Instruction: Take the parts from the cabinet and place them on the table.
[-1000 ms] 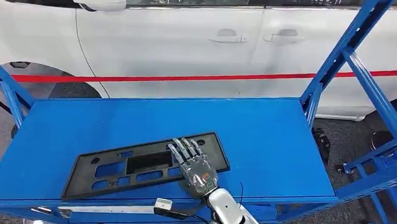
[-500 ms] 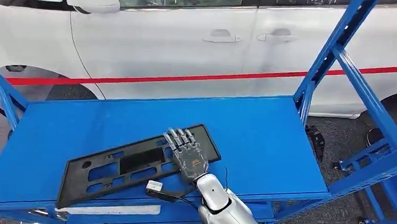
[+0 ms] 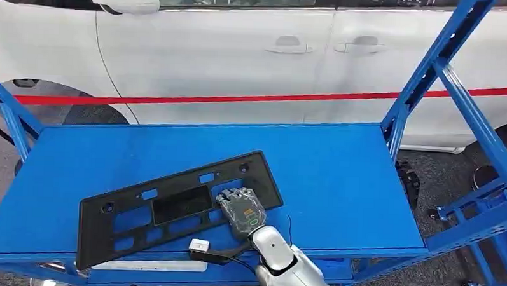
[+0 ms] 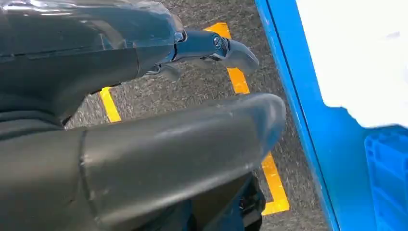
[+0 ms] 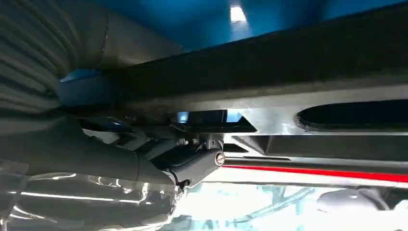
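Item 1: black plastic panel [image 3: 175, 207], long, flat, pierced by several cut-outs. It is seen lying on the blue table [image 3: 339, 171], near the front edge, with its left end reaching the edge and its far long side apparently tipped up a little. Low weight is judged from the thin, open frame; some flex along its length is to be expected, and a smooth, fairly slippery surface. Hold is best taken at a rim or through a cut-out near the middle, so that neither end sags.

Item 2: right hand [image 3: 239, 207], placed at the panel's near long edge, right of centre. Its fingers are curled over the frame, and in the right wrist view dark fingers [image 5: 192, 166] are seen hooked around the panel's bar, so the panel is judged to be grasped.

Item 3: left hand [image 4: 211, 48], recorded in its wrist view, hanging above grey floor with yellow floor marking [image 4: 238, 79]. Its fingers appear loosely bent with nothing between them; whether they are spread or clenched cannot be told.

Surroundings: blue rack upright [image 3: 432, 66] rising at the table's right rear corner, white car [image 3: 241, 53] with red stripe beyond the table, small white connector [image 3: 198, 245] on a cable by the right wrist. Nothing else is seen resting on the tabletop around the panel.
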`<act>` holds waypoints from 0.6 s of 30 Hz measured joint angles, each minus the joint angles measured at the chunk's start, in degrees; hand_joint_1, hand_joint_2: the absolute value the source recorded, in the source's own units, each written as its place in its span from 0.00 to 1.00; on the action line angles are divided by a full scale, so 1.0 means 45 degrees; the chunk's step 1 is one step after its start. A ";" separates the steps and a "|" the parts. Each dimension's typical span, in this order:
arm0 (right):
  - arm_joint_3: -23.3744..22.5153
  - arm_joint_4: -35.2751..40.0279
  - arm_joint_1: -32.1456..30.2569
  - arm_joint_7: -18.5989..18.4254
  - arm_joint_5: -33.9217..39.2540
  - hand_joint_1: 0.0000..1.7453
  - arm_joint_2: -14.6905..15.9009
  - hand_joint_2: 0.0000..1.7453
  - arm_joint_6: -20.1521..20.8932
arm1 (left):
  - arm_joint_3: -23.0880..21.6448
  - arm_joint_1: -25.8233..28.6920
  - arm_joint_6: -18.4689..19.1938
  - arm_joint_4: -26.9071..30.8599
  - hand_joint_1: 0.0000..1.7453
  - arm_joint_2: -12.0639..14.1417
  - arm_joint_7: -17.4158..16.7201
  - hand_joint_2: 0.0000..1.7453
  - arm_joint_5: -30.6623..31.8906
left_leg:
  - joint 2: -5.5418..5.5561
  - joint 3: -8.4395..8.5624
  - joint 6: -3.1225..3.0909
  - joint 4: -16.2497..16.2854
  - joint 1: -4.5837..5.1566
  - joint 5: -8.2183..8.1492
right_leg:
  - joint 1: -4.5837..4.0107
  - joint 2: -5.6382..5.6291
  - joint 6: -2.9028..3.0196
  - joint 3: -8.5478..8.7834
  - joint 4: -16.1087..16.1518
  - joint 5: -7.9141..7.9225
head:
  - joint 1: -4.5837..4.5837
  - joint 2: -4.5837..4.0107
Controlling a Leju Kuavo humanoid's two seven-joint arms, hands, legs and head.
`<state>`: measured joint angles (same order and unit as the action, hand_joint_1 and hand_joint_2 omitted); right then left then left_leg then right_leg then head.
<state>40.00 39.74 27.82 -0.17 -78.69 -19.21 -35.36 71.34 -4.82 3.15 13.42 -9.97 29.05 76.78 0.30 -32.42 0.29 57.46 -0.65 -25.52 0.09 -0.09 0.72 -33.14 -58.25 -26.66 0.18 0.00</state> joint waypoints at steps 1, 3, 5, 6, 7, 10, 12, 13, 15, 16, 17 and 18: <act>0.0000 -0.0005 -0.0005 0.0005 -0.0014 1.00 0.0019 1.00 -0.0005 | 0.0000 0.0002 0.0000 0.0000 0.00 0.0000 0.0000 0.00 0.0000 | -0.0002 0.0019 0.0080 -0.0014 -0.0032 -0.0002 | -0.0060 -0.0018 0.0059 0.0003 -0.0007 -0.0019 | -0.0029 0.0000; 0.0010 0.0005 0.0022 0.0010 -0.0019 1.00 0.0019 1.00 -0.0010 | 0.0000 0.0004 0.0000 0.0000 0.00 0.0005 0.0000 0.00 0.0000 | -0.0014 0.0000 0.0232 0.0054 -0.0066 -0.0104 | 0.0064 0.0015 0.0254 0.0091 0.0149 0.0087 | -0.0024 0.0000; 0.0019 0.0000 0.0040 0.0015 -0.0024 1.00 0.0019 1.00 -0.0005 | 0.0000 -0.0005 -0.0005 -0.0005 0.00 0.0000 0.0000 0.00 0.0000 | -0.0022 -0.0503 0.0319 0.1307 -0.0089 -0.0952 | 0.0068 0.0053 0.0372 0.0094 0.0160 0.0086 | 0.0156 0.0000; 0.0024 0.0000 0.0030 0.0024 -0.0029 1.00 0.0019 1.00 -0.0005 | -0.0005 -0.0004 0.0000 -0.0005 0.00 0.0000 0.0000 0.00 0.0005 | -0.0023 -0.0966 0.0361 0.2317 -0.0116 -0.1455 | 0.0047 0.0067 0.0382 0.0080 0.0159 0.0088 | 0.0180 0.0000; 0.0024 -0.0005 0.0020 0.0024 -0.0029 1.00 0.0024 1.00 -0.0005 | -0.0005 0.0015 0.0000 -0.0005 0.00 0.0000 0.0000 0.00 0.0000 | -0.0023 -0.1418 0.0394 0.3288 -0.0120 -0.1851 | 0.0026 0.0074 0.0391 0.0062 0.0154 0.0082 | 0.0170 0.0000; 0.0034 -0.0005 0.0009 0.0019 -0.0034 1.00 0.0034 1.00 -0.0005 | 0.0000 0.0060 0.0000 -0.0005 0.00 0.0005 -0.0005 0.00 0.0000 | -0.0024 -0.1437 0.0391 0.3320 -0.0120 -0.1354 | 0.0024 0.0061 0.0387 0.0081 0.0126 0.0078 | 0.0185 0.0000; 0.0034 -0.0005 0.0013 0.0019 -0.0034 1.00 0.0029 1.00 -0.0005 | 0.0000 0.0052 -0.0005 -0.0005 0.00 0.0024 -0.0005 0.00 0.0000 | -0.0032 -0.0311 0.0339 0.1091 -0.0130 -0.0228 | 0.0042 0.0028 0.0333 0.0130 0.0087 0.0042 | 0.0184 0.0000; 0.0034 -0.0005 0.0016 0.0000 -0.0029 1.00 0.0034 1.00 -0.0010 | 0.0000 0.0045 -0.0005 -0.0005 0.00 0.0024 -0.0005 0.00 0.0000 | -0.0036 0.0109 0.0295 0.0157 -0.0118 -0.0190 | 0.0008 0.0019 0.0271 0.0124 0.0060 0.0014 | 0.0180 0.0000; 0.0029 0.0014 0.0024 -0.0049 0.0029 1.00 0.0044 1.00 -0.0082 | -0.0005 0.0017 0.0000 -0.0005 0.00 0.0024 0.0000 0.00 0.0000 | -0.0016 0.0135 0.0143 0.0067 -0.0030 -0.0186 | -0.0057 -0.0036 0.0131 0.0058 0.0033 0.0032 | 0.0140 0.0000; 0.0029 0.0019 0.0007 -0.0039 0.0058 1.00 0.0044 1.00 -0.0131 | 0.0000 0.0035 0.0000 -0.0005 0.00 0.0024 0.0000 0.00 0.0000 | -0.0015 0.0129 0.0092 0.0073 -0.0001 -0.0185 | -0.0034 -0.0051 0.0075 0.0070 0.0070 0.0054 | 0.0155 0.0000; 0.0029 0.0048 -0.0021 -0.0020 0.0087 1.00 0.0058 1.00 -0.0175 | 0.0000 0.0038 0.0000 -0.0005 0.00 0.0024 0.0005 0.00 0.0000 | -0.0019 0.0128 0.0004 0.0060 0.0016 -0.0165 | -0.0006 -0.0055 -0.0012 0.0084 0.0111 0.0083 | 0.0155 0.0000; 0.0029 0.0127 -0.0056 0.0000 0.0122 1.00 0.0102 1.00 -0.0224 | 0.0000 0.0029 0.0000 -0.0005 0.00 0.0005 0.0019 0.00 0.0000 | -0.0040 0.0161 -0.0149 -0.0058 -0.0104 -0.0058 | -0.0046 -0.0056 -0.0112 0.0057 0.0048 0.0012 | 0.0155 0.0000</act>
<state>40.13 40.31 27.57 -0.17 -78.14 -18.75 -36.37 71.34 -4.69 3.15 13.40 -9.95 29.14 76.78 0.12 -31.69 -0.38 57.20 -1.11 -25.78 -0.12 -0.34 0.21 -32.89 -58.03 -26.60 0.87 0.00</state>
